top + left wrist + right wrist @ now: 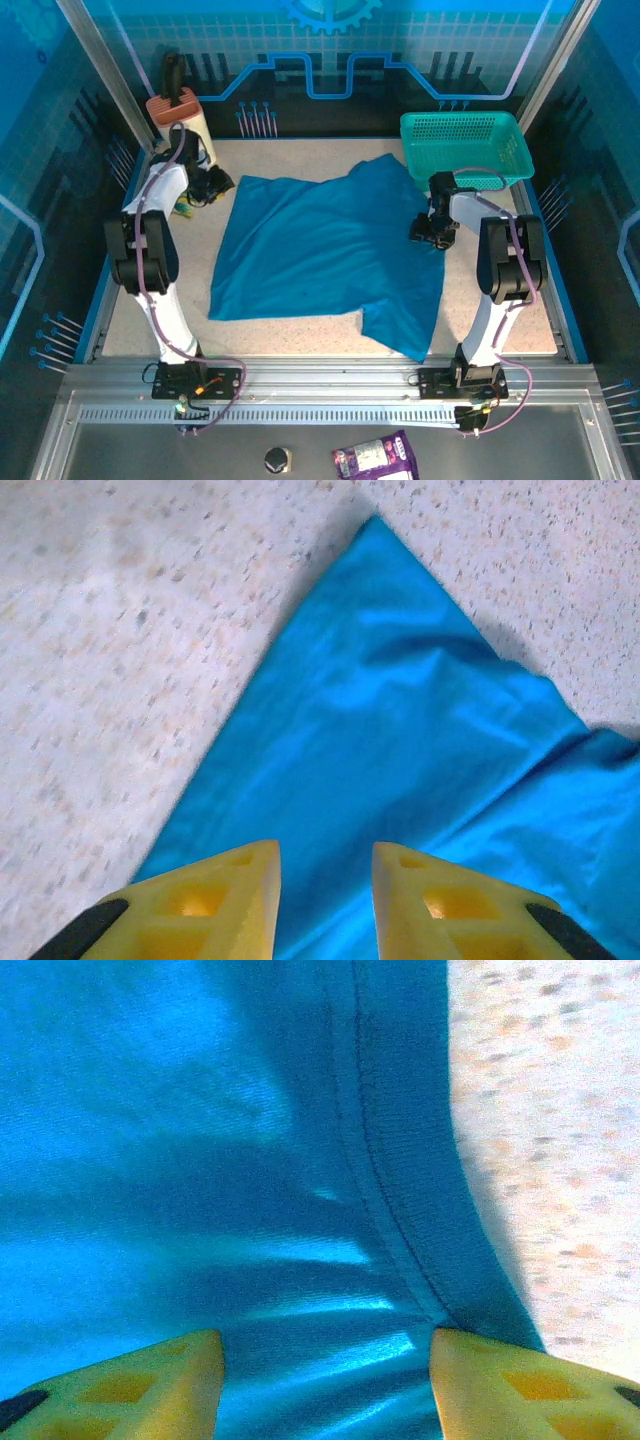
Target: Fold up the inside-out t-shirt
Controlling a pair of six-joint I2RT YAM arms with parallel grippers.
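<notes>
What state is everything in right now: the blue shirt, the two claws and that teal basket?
t-shirt: spread out on the table, wrinkled, not yet folded.
left gripper: open, holding nothing, above a corner of the shirt.
right gripper: open wide, holding nothing, over the shirt's stitched edge.
basket: upright at the far right of the table, looks empty.

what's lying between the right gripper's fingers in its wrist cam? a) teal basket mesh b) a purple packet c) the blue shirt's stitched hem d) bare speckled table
c: in the right wrist view the stitched hem of the t-shirt runs down between the spread fingers of the right gripper, with the table off to the right.
</notes>
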